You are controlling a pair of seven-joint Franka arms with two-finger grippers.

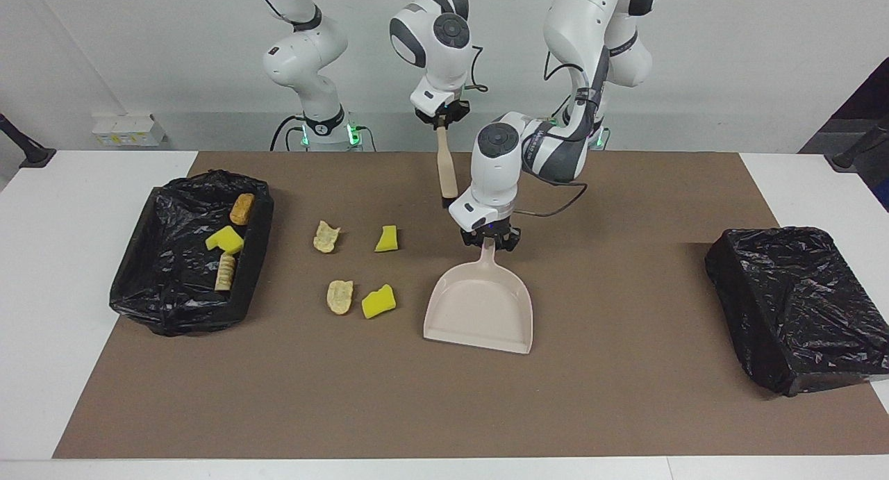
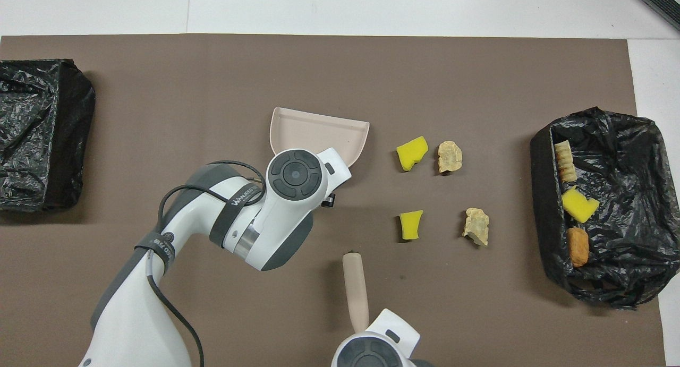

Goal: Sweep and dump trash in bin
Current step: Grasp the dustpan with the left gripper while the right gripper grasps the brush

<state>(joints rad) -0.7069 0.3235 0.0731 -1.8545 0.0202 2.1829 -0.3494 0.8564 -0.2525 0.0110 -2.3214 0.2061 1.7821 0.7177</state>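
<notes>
Facing view shows the job part done. Closest to the robots, the right gripper (image 1: 442, 118) is up in the air over the brown mat (image 1: 625, 396). It is shut tight on the brush (image 1: 444, 164), which hangs down and does not touch the mat.

Next comes the left gripper (image 1: 490, 240). It is shut on the thin handle of the dustpan (image 1: 479, 310). The wide open lip of the pan lies farther from the robots and looks a bit tipped.

Four bits of trash still lie loose on the mat, beside the pan, toward the right arm's end of the table. The two nearer the robots are a small yellow sponge bit (image 1: 387, 238) and a tan bread bit (image 1: 325, 236). The two farther out are a bigger yellow sponge bit (image 1: 378, 301) and another tan bread bit (image 1: 339, 296), just beside each other.

Three bits are already in the open bin (image 1: 160, 306) at the right arm's end: an orange-brown piece (image 1: 242, 208), a yellow chunk (image 1: 224, 239) and a long tan piece (image 1: 225, 271). A second black bin (image 1: 799, 306) sits at the left arm's end, and I cannot see anything in it.

So I think less than half is done. The four loose bits still need sweeping into the pan and tipping into the bin.
</notes>
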